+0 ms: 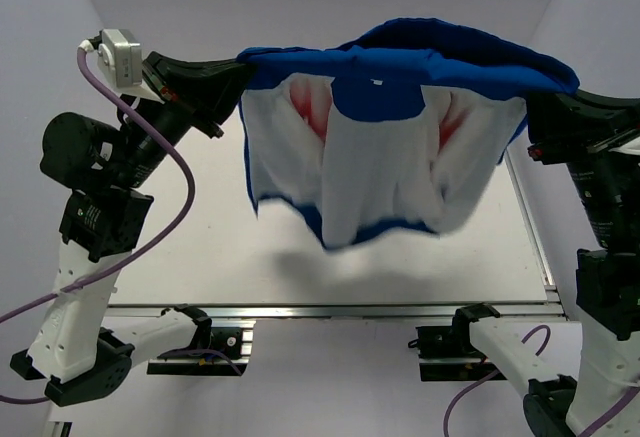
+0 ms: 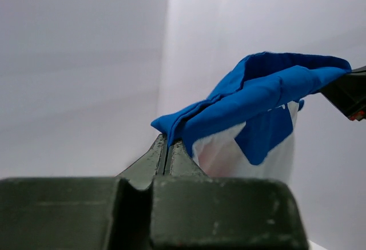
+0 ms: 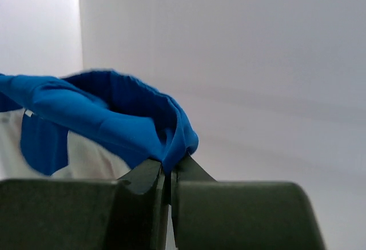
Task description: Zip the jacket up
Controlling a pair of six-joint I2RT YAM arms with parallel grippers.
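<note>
A small blue jacket (image 1: 380,157) hangs in the air above the worktop (image 1: 180,277), stretched sideways between two robot arms; its top edge runs as a band of royal blue from the left side across to the right edge of the worktop. Below that band the white lining faces the overhead camera, with faint red showing through in two places and a blue patch near the top middle; the lower hem dangles in uneven folds, edged in blue, over the middle of the worktop, where a soft shadow lies beneath it. Whether the zip is joined cannot be told.

The left pincer (image 1: 240,69) is clenched on the jacket's left end; from the left wrist, its dark green fingertips (image 2: 166,142) press together on a bunched blue fold of the jacket (image 2: 257,98). The right pincer (image 1: 535,107) is clenched on the opposite end; from the right wrist, its fingertips (image 3: 170,169) pinch a blue fold of the jacket (image 3: 86,112).

A purple cable (image 1: 150,127) loops along the left arm, beneath a small white camera box (image 1: 120,54).
</note>
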